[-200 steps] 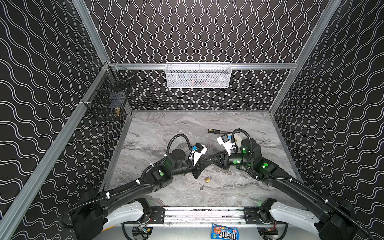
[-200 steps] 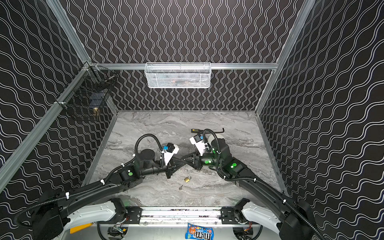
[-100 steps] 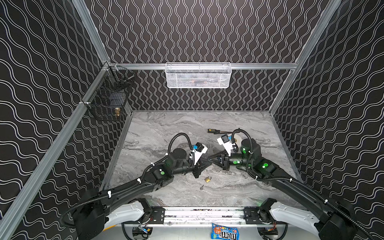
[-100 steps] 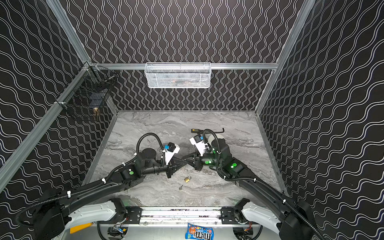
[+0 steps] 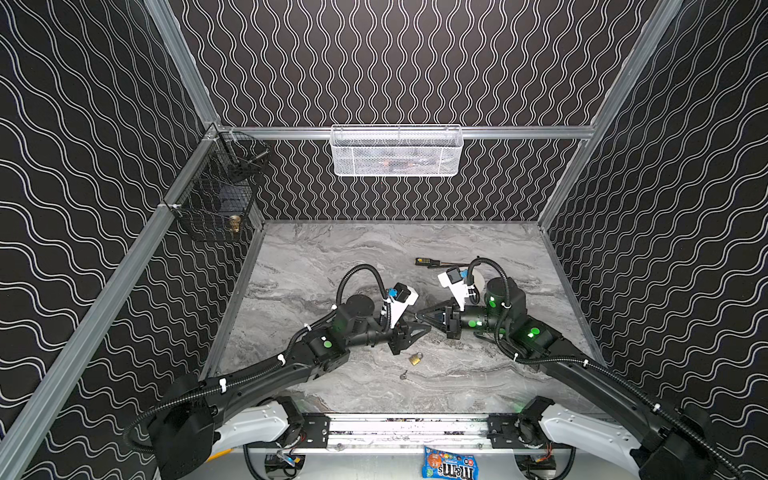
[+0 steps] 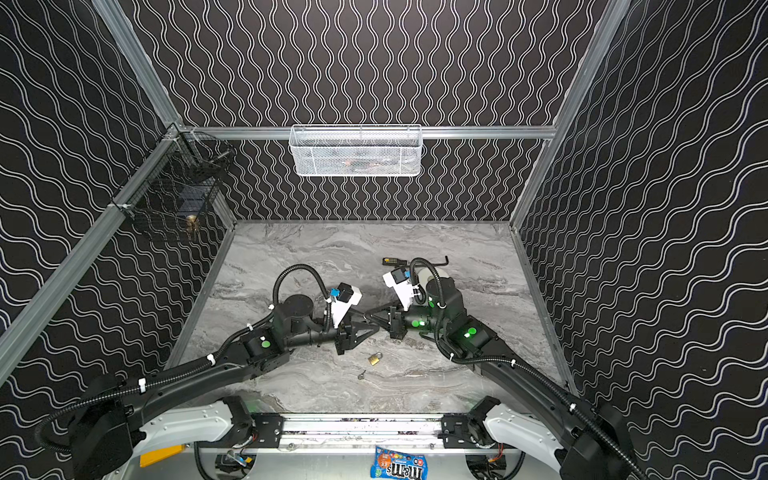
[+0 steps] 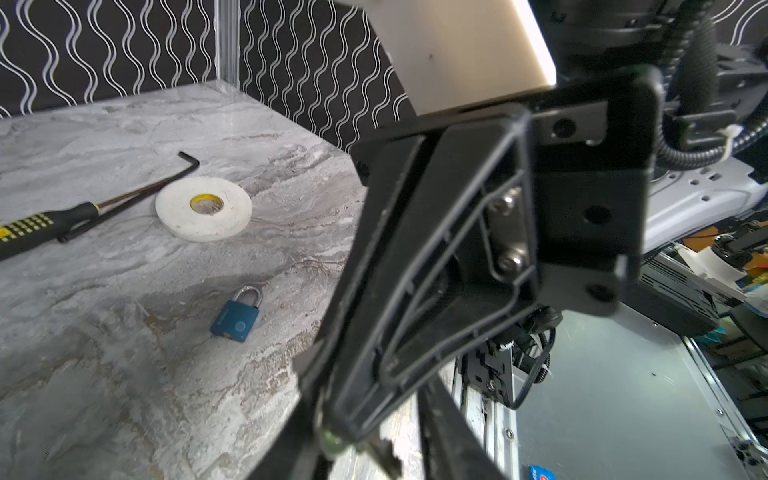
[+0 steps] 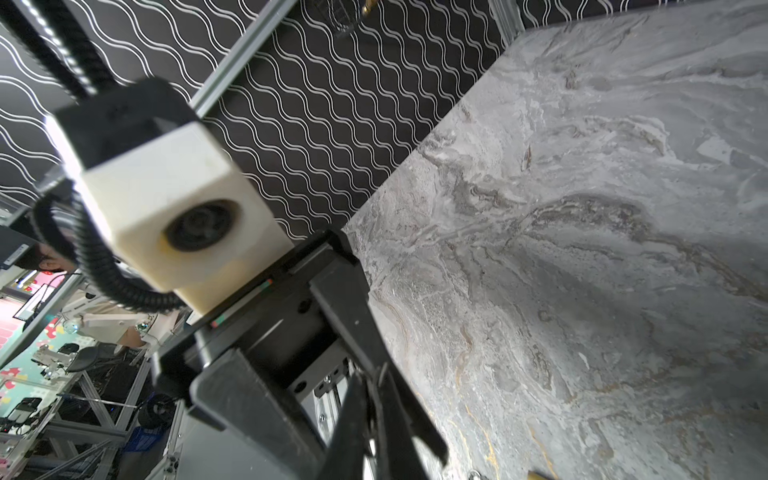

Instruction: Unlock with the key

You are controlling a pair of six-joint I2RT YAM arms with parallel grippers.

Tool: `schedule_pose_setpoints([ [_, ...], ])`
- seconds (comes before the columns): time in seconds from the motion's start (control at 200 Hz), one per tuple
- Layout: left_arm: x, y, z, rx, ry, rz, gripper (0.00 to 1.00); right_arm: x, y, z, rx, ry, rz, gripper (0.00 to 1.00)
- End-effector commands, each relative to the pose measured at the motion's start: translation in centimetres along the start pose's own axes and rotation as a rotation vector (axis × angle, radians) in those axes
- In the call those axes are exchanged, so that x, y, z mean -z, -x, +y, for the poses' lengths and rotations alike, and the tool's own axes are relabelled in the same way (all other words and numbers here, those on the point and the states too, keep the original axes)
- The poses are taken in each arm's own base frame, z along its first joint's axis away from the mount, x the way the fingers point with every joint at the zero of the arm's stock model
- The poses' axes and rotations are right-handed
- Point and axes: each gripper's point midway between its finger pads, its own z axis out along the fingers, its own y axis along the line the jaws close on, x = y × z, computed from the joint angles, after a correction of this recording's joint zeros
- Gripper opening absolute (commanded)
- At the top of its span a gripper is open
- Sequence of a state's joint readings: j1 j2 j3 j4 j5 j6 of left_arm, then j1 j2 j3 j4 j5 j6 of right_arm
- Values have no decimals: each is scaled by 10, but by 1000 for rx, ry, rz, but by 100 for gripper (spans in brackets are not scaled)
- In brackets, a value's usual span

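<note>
My two grippers meet tip to tip over the middle of the marble table. The right gripper is shut on a small key, whose toothed blade sticks out past its tips. My left gripper is open, its fingers standing either side of the right gripper's tips and the key. A brass padlock lies on the table just in front of the grippers. A second small key lies beside it. A blue padlock lies flat further back, seen only in the left wrist view.
A white tape roll, a black-and-yellow screwdriver and an Allen key lie behind the right arm. A white mesh basket hangs on the back wall and a black wire basket on the left wall. A candy bag lies off the front rail.
The left gripper's jaws have opened and the right gripper's jaws have closed on the key. Both arms have stayed almost where they were.
</note>
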State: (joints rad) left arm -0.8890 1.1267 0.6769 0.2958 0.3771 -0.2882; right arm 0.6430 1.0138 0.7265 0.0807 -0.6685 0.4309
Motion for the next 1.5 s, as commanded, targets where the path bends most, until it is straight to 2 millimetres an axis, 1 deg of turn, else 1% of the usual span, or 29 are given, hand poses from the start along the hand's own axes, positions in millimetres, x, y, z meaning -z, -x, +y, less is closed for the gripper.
schedule_pose_setpoints([
  [0.0, 3, 16, -5, -4, -19, -54, 53, 5, 20, 12, 13, 39, -63, 0],
  [0.12, 13, 21, -8, 32, -20, -87, 66, 7, 33, 13, -12, 24, -97, 0],
  [0.18, 19, 22, -2, 68, 22, -110, 72, 8, 39, 17, -17, 37, -116, 0],
  [0.295, 37, 36, 9, 159, 102, -218, 78, 9, 52, 14, -64, 10, -176, 0],
  [0.44, 59, 57, 14, 298, 127, -382, 78, 9, 64, -3, -145, -72, -238, 0],
  [0.495, 68, 65, 21, 359, 158, -440, 78, 8, 67, -8, -167, -86, -259, 0],
  [0.556, 74, 67, 30, 454, 186, -501, 77, 6, 70, -14, -197, -112, -284, 0],
  [0.651, 81, 76, 37, 556, 183, -591, 76, 4, 75, -19, -239, -132, -339, 0],
  [0.741, 80, 87, 38, 587, 171, -633, 73, 2, 80, -22, -272, -144, -390, 0],
  [0.836, 71, 84, 48, 656, 213, -608, 70, -1, 86, -18, -295, -136, -428, 0],
  [0.961, 62, 95, 41, 645, 149, -634, 64, -5, 90, -12, -308, -134, -458, 0],
  [1.086, 52, 92, 42, 665, 143, -619, 58, -6, 96, -5, -319, -96, -483, 0],
  [1.211, 51, 97, 37, 659, 113, -642, 49, -7, 99, -2, -323, -89, -496, 0],
  [1.311, 47, 97, 36, 661, 110, -634, 36, -7, 100, 0, -320, -83, -507, 0],
  [1.401, 46, 96, 35, 665, 98, -639, 32, -8, 101, 0, -320, -78, -510, 0],
  [1.496, 44, 97, 33, 661, 85, -643, 23, -8, 100, 2, -318, -67, -511, 0],
])
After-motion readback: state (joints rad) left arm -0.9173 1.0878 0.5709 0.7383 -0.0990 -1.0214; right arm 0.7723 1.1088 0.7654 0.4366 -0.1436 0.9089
